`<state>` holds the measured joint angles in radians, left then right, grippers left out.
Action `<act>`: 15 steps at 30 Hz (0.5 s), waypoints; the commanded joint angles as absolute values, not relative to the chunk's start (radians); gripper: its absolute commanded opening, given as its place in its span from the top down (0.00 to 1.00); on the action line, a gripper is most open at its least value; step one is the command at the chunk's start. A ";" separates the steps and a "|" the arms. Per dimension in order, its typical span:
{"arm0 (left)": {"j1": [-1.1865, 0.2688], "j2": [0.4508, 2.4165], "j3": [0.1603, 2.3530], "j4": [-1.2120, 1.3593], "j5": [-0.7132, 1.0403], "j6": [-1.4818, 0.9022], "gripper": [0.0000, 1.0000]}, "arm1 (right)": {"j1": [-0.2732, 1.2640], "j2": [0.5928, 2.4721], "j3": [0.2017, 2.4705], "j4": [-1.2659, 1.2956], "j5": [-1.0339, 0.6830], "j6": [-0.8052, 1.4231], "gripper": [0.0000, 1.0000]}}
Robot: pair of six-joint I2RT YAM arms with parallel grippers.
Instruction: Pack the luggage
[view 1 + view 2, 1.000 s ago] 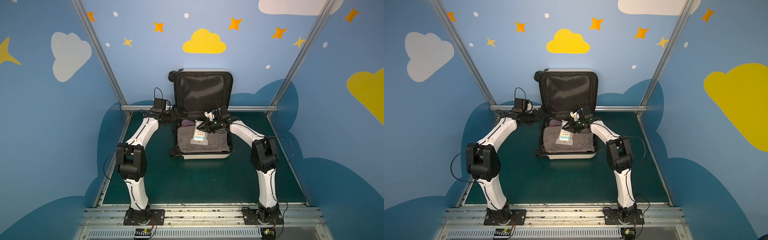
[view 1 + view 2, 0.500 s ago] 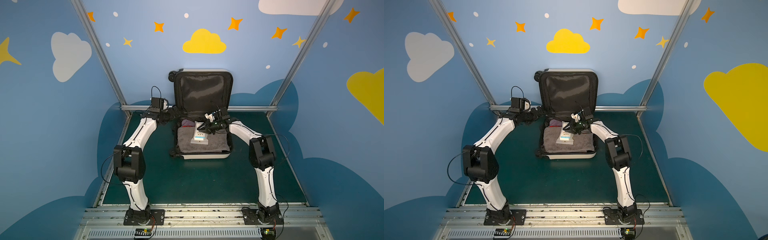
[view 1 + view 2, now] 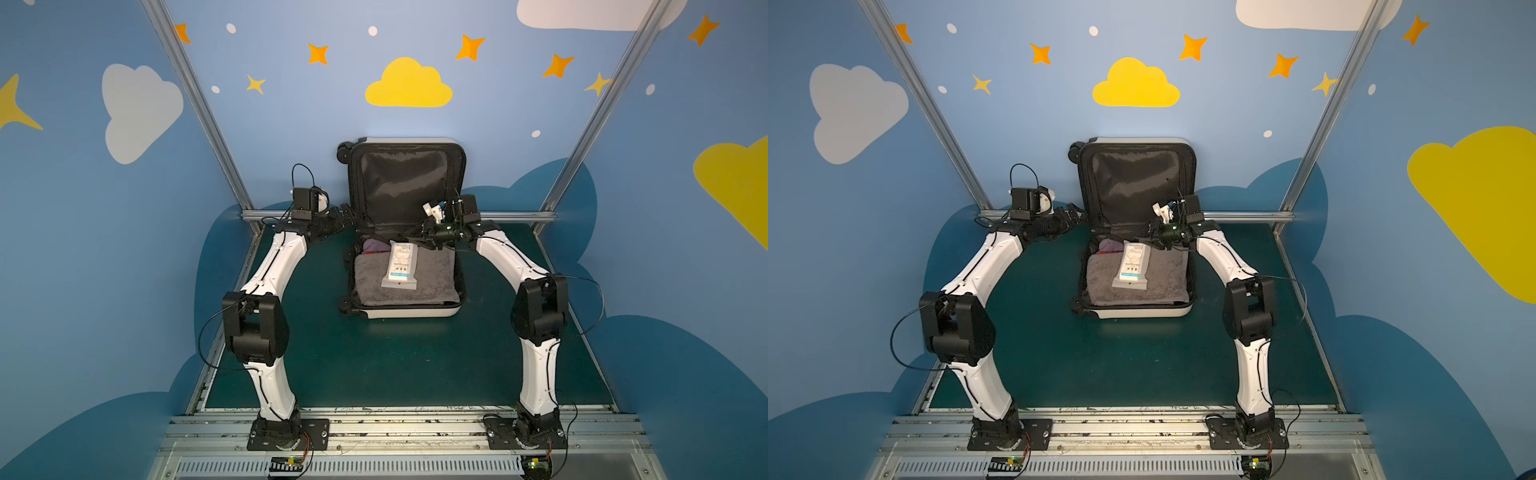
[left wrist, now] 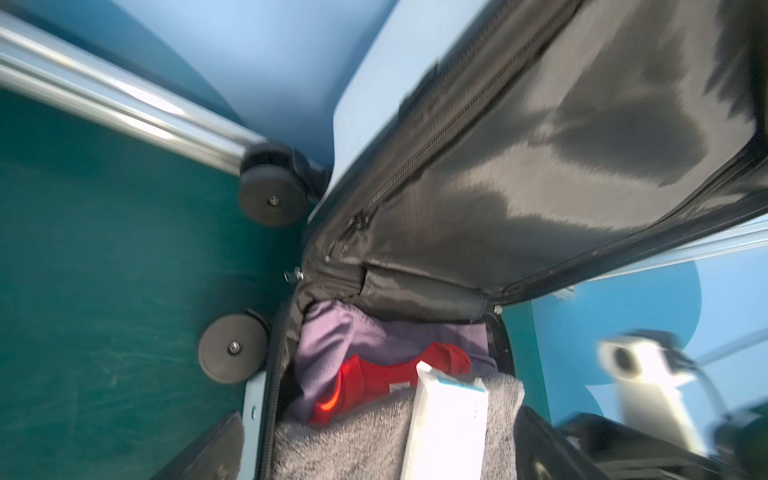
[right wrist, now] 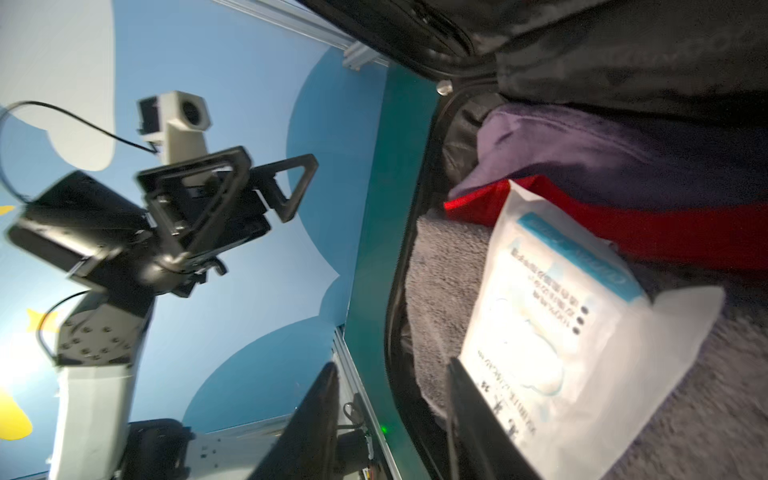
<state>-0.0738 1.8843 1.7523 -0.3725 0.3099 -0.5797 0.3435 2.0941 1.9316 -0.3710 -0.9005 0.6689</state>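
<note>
Spreading its jaws, the right gripper (image 3: pixel 415 242) frees the white packet (image 3: pixel 400 266), now lying on the grey towel (image 3: pixel 432 282) inside the luggage (image 3: pixel 409 311) at twelve o'clock: another item looks packed. The left gripper (image 3: pixel 346 216) gapes empty at ten o'clock.

Cream-white luggage (image 3: pixel 409 311), open, lid upright

Left arm (image 3: pixel 274 266) and right arm (image 3: pixel 511 262) arch inward, jaws apart (both pairs).
</note>
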 commanded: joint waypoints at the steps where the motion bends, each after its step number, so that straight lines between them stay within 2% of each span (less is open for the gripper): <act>1: -0.049 1.902 1.781 -0.291 0.344 -0.550 0.01 | 0.288 1.985 1.946 -0.362 -0.884 0.632 0.48; 4: -0.034 1.914 1.788 -0.225 0.381 -0.550 0.01 | 0.225 1.927 1.908 -0.337 -0.816 0.610 0.39; 8: -0.032 1.935 1.787 -0.093 0.431 -0.548 0.01 | 0.137 1.865 1.848 -0.282 -0.715 0.590 0.33; 13: -0.032 1.972 1.787 0.073 0.473 -0.562 0.01 | 0.060 1.829 1.754 -0.126 -0.578 0.630 0.32; 15: -0.032 1.988 1.791 0.123 0.474 -0.569 0.01 | 0.036 1.835 1.737 -0.058 -0.575 0.628 0.32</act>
